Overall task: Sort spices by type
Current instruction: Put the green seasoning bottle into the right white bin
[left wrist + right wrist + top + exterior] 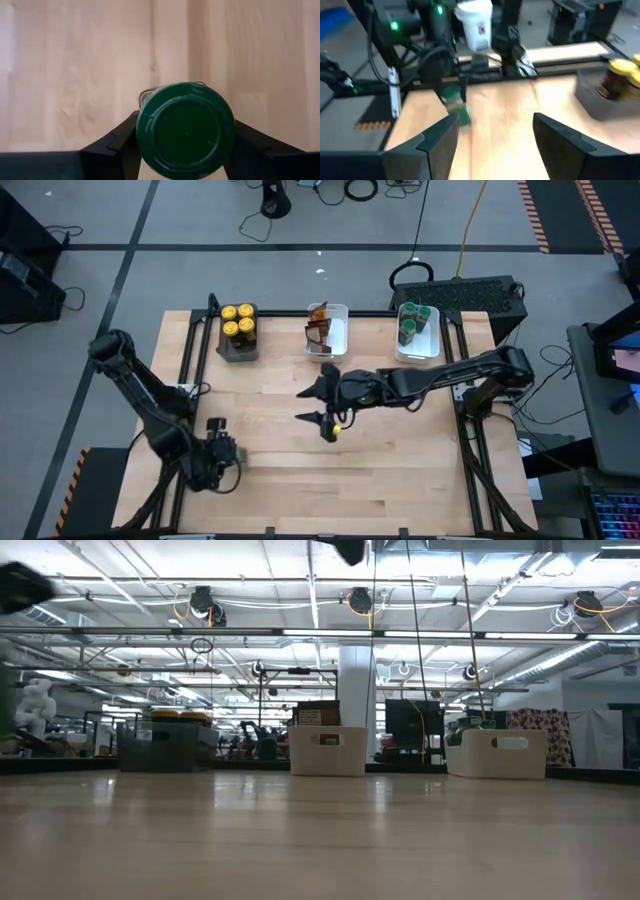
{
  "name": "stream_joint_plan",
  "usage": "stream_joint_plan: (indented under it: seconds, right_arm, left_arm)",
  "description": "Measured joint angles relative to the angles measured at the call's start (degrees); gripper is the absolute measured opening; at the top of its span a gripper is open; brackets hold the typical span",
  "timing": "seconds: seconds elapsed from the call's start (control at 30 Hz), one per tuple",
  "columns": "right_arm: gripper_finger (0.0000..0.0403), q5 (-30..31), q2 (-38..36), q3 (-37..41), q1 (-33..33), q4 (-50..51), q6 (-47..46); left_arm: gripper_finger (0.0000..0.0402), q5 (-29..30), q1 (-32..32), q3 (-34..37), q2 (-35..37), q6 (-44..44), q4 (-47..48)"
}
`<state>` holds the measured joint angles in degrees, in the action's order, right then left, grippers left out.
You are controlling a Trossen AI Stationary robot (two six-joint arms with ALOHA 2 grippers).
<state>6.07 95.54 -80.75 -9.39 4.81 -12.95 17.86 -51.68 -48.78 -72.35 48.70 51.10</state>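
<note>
Item held: one small round glass jar with a dark green lid (185,131), clamped at its sides between the two fingers of the left gripper (222,452), low over the front left part of the pale wooden table (400,470), well apart from the trays. The right wrist view shows the same jar hanging under the left arm.

Handling, as a judgement: rigid, light, smooth-walled and probably slippery; glass, so breakable if dropped. A grip across the body just under the lid, as now, looks the surest; the lid rim offers a ledge against sliding.

Right gripper (322,405): near the middle of the table, in front of the centre tray, fingers spread apart, nothing seen between them. A small yellow spot shows on its lower finger; that is part of the gripper, not a jar.

Count, relative to the centre white rectangular tray (338,320):
- Dark tray (236,346), to its left: four small round jars with yellow lids (238,319).
- Centre tray itself: flat brown-orange packets (318,327), about three; exact number unclear as they overlap.
- Second white rectangular tray (428,345), to its right: green-lidded jars (413,320), three.
- Green-lidded jar in the left gripper: one.
</note>
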Motion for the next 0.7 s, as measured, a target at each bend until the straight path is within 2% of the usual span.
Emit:
stream_joint_plan:
  seconds: [0.17, 0.3, 0.5, 0.7]
  right_arm:
    - [0.0235, 3.82, -4.61, 0.0, 0.68, 11.26, -0.11]
    - [0.0235, 5.76, -7.87, 0.0, 1.18, 19.57, -1.69]
    - [0.0235, 6.02, -11.6, 0.0, 3.17, 29.39, -4.33]
    - [0.0235, 6.14, -12.81, 0.79, 5.41, 32.78, -3.57]
  left_arm:
    - [0.021, -2.0, 8.69, 0.03, 1.73, -10.87, -1.04]
    - [0.021, -7.59, 17.35, 0.05, 2.25, -20.66, -3.2]
    - [0.0211, -17.2, 32.55, 0.05, 1.51, -35.34, -12.07]
    - [0.0212, -22.6, 46.27, 0.05, -1.41, -42.08, -22.12]
